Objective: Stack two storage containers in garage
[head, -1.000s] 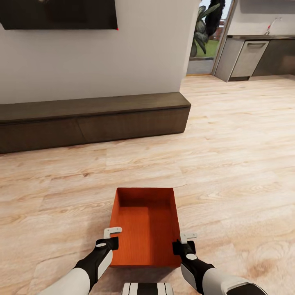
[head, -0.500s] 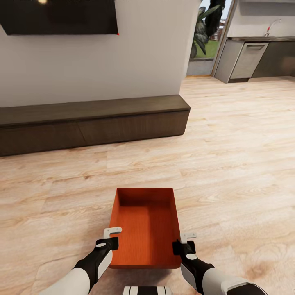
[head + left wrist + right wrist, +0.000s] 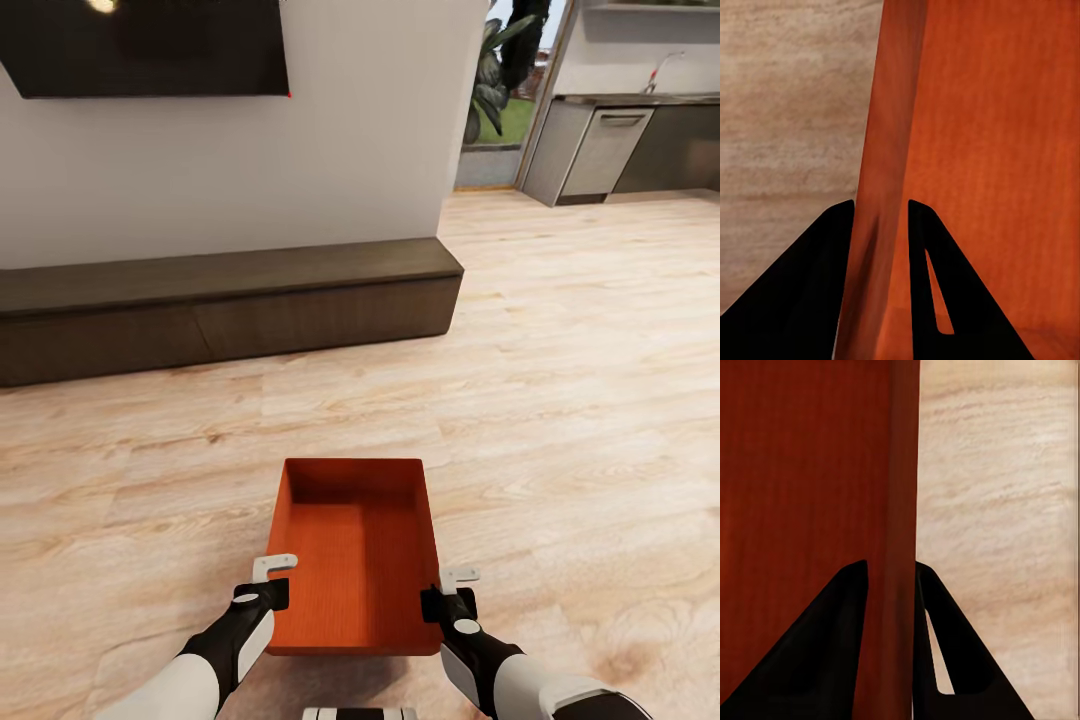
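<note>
Both tools (image 3: 272, 578) (image 3: 458, 590) clamp container (image 3: 355, 545) | low cabinet (image 3: 230, 305) ahead

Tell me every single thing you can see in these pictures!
Orange-red rectangular open-topped bin: one, held above the floor between both grippers.
Light wood plank floor: one, pale tan, under everything.
Long dark brown low cabinet: one, against the white wall.
White wall: one, behind the cabinet.
Black flat screen: one, mounted on the wall.
Grey kitchen counter unit: one, far right.
Green leafy plant: one, beyond the doorway.
Left gripper: one, black, pinching the bin's left wall.
Right gripper: one, black, pinching the bin's right wall.
</note>
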Robot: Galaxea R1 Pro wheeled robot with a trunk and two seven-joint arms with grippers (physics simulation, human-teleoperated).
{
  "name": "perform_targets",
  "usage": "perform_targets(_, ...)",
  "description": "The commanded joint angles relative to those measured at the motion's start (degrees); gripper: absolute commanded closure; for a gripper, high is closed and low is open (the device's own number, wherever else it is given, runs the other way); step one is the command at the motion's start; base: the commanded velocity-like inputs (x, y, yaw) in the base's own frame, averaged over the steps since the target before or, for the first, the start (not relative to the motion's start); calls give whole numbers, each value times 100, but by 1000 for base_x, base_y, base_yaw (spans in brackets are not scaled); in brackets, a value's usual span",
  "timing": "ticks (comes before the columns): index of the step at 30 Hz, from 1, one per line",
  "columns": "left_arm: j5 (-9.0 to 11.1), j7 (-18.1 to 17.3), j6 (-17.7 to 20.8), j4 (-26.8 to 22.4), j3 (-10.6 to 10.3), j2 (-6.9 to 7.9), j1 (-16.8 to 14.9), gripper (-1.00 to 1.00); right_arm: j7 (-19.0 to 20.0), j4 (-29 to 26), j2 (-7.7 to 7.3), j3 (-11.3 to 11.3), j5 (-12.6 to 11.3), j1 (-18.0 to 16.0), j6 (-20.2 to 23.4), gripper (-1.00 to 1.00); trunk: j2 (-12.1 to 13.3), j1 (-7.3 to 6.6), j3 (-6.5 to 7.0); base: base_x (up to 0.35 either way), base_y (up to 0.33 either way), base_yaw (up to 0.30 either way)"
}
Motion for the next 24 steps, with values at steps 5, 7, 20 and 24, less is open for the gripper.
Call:
perform_targets(5, 30, 34, 32, -13, -14, 3, -1, 100, -20, 13, -13, 40, -104, -3, -24, 100, 200, -111, 86, 0, 0, 0)
perform_targets(7, 30, 34, 31, -14, -14, 3, -1, 100, -20, 13, -14, 40, -104, -3, -24, 100, 281, -155, 122, 0, 0, 0)
perform_targets(20, 32, 41, 30, -14, -14, 3, -1, 100, -20, 22, 3, 26, -110, -3, -6, 100, 802, -441, 356, 0, 0, 0)
perform_targets(24, 32, 39, 34, -10, -14, 3, -1, 100, -20, 22, 2, 23, -107, -3, -10, 100, 963, -529, 428, 0, 0, 0)
